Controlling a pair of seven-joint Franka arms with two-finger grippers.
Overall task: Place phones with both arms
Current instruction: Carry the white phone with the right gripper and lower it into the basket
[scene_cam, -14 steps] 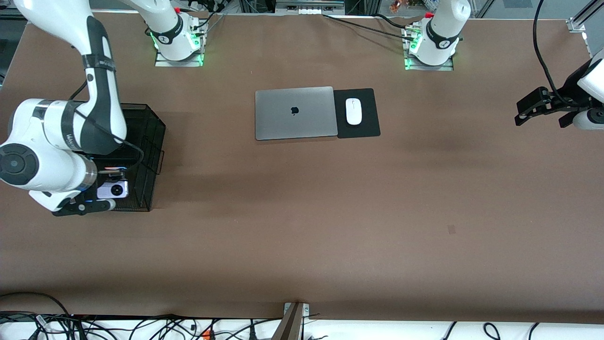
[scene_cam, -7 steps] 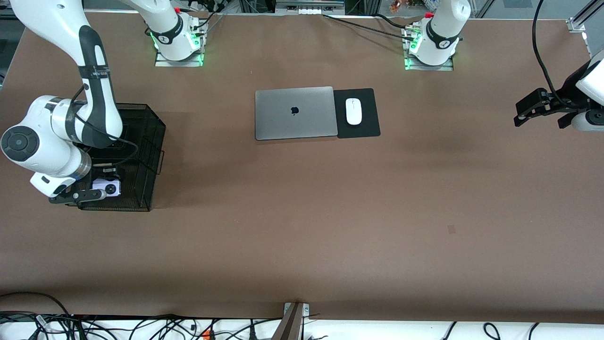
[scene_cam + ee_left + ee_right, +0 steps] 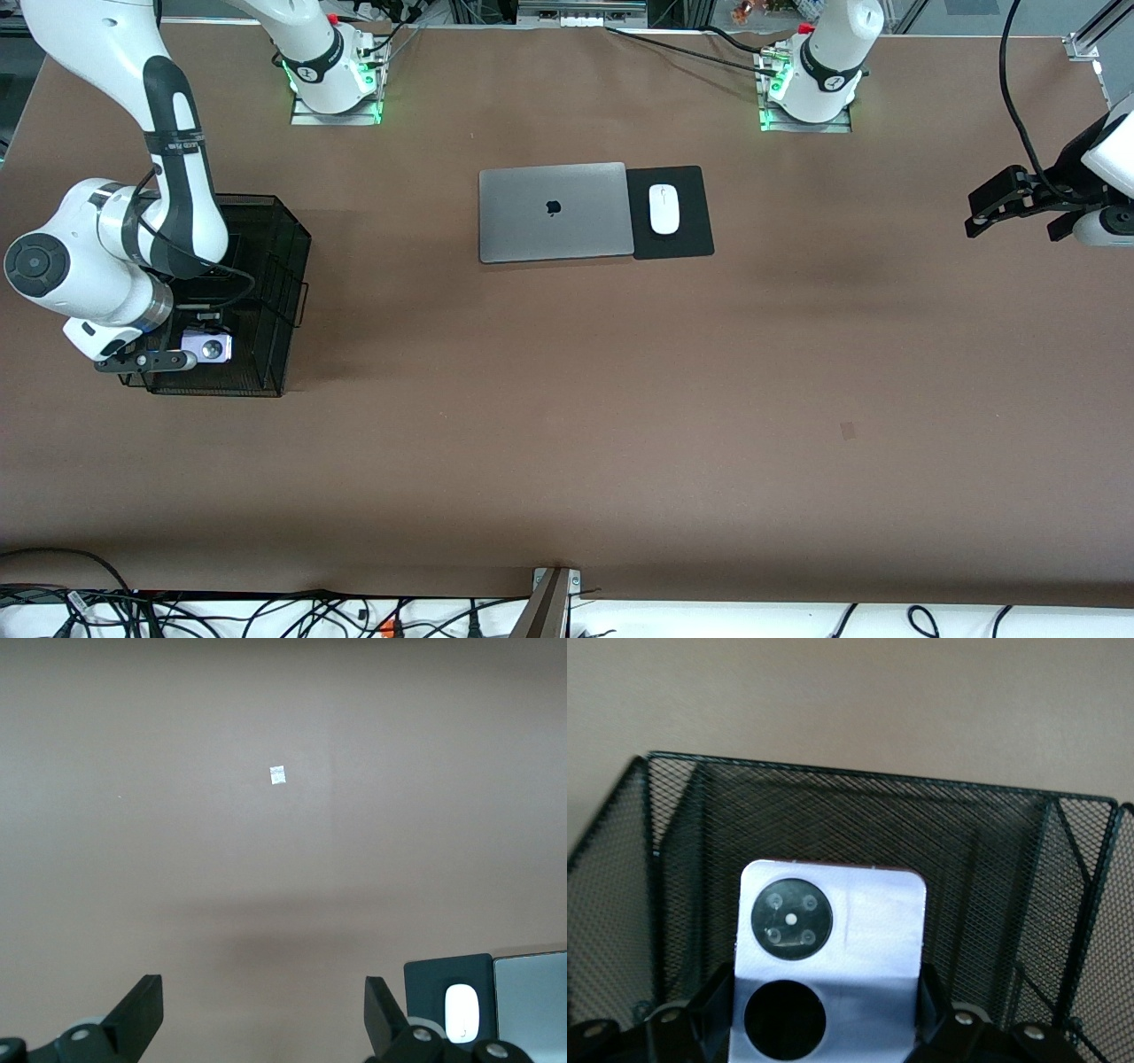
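Two arms are showing in your front view, and only one of them is carrying anything. Your right gripper (image 3: 197, 347) is hanging over the black mesh basket (image 3: 266, 292) at the right arm's end of the table, and its fingers are clamping the lilac-white phone (image 3: 209, 347) by its two long edges. In the right wrist view the phone (image 3: 833, 948) is sitting between the fingers (image 3: 713, 1005) with its back facing the camera, two black circles stacked along it, and the basket's (image 3: 966, 850) mesh walls are surrounding it on three sides. You are not seeing whether the phone is touching the basket floor; the wrist view cannot settle that.

Taking the laptop (image 3: 555, 211) as your clock centre in the front view, the basket and the held phone are lying at about 8 o'clock. The white mouse (image 3: 664, 209) is resting on a black pad (image 3: 670, 213) just beside the laptop at 3 o'clock, the pad touching the laptop's edge.

Your left gripper (image 3: 983, 213) is waiting at roughly 3 o'clock, over bare table at the left arm's end, jaws spread wide and holding nothing. The left wrist view is confirming this: both fingertips (image 3: 137, 1014) are standing well apart over brown table (image 3: 283, 859), with a small pale mark (image 3: 278, 774) on the surface and the mouse (image 3: 461, 1025) showing at the frame edge.
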